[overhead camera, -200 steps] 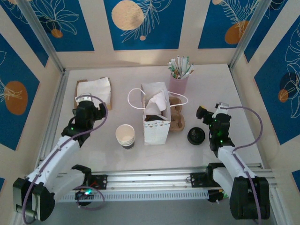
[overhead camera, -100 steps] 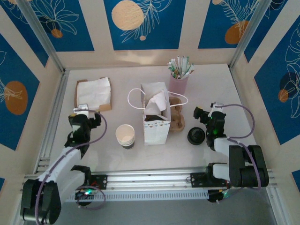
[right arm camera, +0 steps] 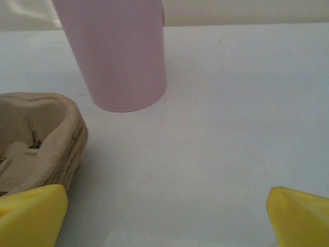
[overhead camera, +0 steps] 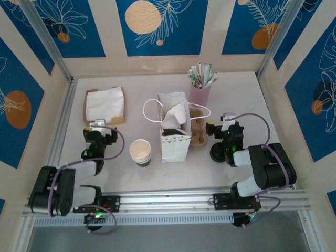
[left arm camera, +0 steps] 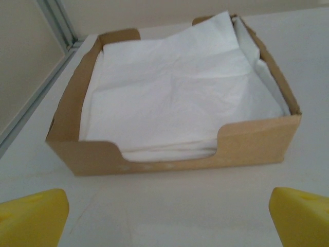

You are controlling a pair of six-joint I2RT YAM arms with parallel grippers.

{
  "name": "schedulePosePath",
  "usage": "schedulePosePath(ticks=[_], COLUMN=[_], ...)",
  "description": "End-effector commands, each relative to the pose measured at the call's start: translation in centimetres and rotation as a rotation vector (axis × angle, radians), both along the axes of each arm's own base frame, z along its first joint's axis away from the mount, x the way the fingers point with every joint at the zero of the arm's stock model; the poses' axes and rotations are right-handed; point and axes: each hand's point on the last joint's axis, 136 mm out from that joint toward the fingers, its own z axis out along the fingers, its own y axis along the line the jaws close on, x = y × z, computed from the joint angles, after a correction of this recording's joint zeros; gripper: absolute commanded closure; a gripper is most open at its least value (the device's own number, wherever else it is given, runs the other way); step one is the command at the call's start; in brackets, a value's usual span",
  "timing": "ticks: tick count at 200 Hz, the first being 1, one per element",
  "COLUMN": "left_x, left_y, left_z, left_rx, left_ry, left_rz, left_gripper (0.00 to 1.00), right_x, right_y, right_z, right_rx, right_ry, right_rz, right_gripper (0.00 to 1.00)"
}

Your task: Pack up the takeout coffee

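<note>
Finding the left tool (left arm camera: 167,216) and right tool (right arm camera: 167,213) spread and empty, I'd check whether the dark shape (overhead camera: 170,133) in the paper bag (overhead camera: 175,146) between them is the takeout coffee.

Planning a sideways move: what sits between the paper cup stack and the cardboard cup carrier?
In the top view, the upright white paper bag stands between the cup stack and the carrier.
</note>
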Motion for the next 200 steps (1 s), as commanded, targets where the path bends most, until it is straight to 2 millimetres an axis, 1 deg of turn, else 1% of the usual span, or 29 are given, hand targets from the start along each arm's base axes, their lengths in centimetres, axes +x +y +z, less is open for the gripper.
schedulePosePath(ticks=[1,10,26,32,54,71,94,110,133,200], left_x=[1.4,1.8,2.2,2.2,2.3,2.8,3.4,4.0,5.3,5.3], left_y=[-0.5,-0.9,-2.6,-3.1,-3.3,-3.7,-3.0,-3.0,-2.5,-2.2], left_z=[3.0,2.6,1.7,1.7,1.4,0.6,0.1,-0.1,-0.9,-0.9], left_rx=[-0.008,-0.011,0.0,0.004,0.006,0.008,0.005,0.009,0.004,-0.013], left_ry=[-0.152,-0.157,-0.159,-0.167,-0.15,-0.121,-0.104,-0.079,0.01,0.011], left_rz=[-0.039,-0.063,-0.156,-0.182,-0.196,-0.213,-0.169,-0.165,-0.13,-0.125], left_gripper=[0.0,0.0,0.0,0.0,0.0,0.0,0.0,0.0,0.0,0.0], right_x=[1.1,1.3,1.6,1.8,2.5,2.9,2.9,3.0,3.0,3.0], right_y=[0.8,0.6,0.4,0.3,-0.2,-0.9,-1.0,-1.0,-1.1,-1.2], right_z=[1.4,1.5,1.3,1.3,1.0,0.8,0.8,0.8,0.7,0.8], right_rx=[-0.018,-0.006,-0.006,-0.001,0.018,0.051,0.057,0.061,0.075,0.078], right_ry=[-0.047,-0.04,-0.025,-0.02,0.022,0.054,0.059,0.06,0.068,0.069], right_rz=[0.061,0.063,0.046,0.046,0.028,0.011,0.011,0.01,0.016,0.018], right_gripper=[0.01,0.01,0.01,0.01,0.01,0.01,0.01,0.01,0.01,0.01])
